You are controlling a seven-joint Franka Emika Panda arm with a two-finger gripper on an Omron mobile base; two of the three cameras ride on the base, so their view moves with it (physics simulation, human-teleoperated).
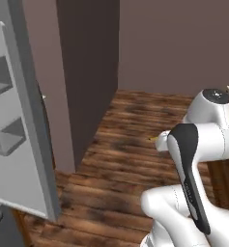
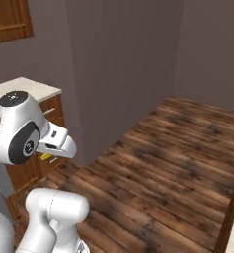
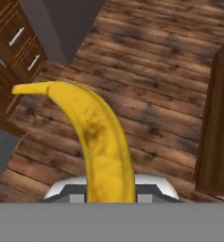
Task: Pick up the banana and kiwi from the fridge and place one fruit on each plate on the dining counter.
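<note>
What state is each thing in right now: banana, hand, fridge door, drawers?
banana: held at the hand, lifted above the wooden floor, tip pointing away from the camera
hand: shut on the banana, fingertips showing on either side of it
fridge door: swung open, grey door shelves showing
drawers: closed, handles flush in the wooden cabinet

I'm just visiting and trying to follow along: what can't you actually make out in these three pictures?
- Banana in the base views: only a yellow sliver shows beside the white arm.
- Tall pale grey fridge: the left base view's edge cuts it off, and its inside is unseen.
</note>
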